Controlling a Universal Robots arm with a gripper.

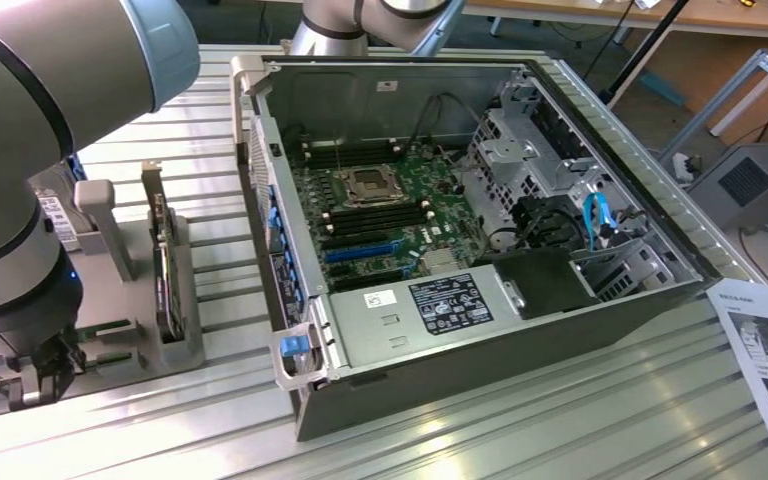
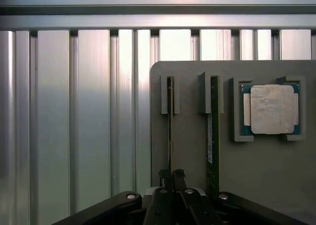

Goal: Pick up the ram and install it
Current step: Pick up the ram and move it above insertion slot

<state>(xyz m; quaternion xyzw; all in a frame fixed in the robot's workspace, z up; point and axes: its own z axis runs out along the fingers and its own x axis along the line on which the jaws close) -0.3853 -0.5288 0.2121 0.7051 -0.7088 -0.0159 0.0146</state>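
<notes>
The ram [image 2: 170,131] stands on edge in the holder [image 2: 187,151], in the slot farthest from the holder's processor [image 2: 270,109]. The gripper [image 2: 171,174] is clamped on the middle of the ram, with a finger [image 2: 163,175] on each face. A second stick [image 2: 213,131] stands in the holder's next slot, between the ram and the processor, which lies flat in the holder's square recess. In the exterior view the gripper [image 1: 53,375] hangs over the holder [image 1: 124,330]. The holder rests on the slatted table [image 1: 558,420]. An open case [image 1: 518,335] is on the exterior view's right of the holder.
</notes>
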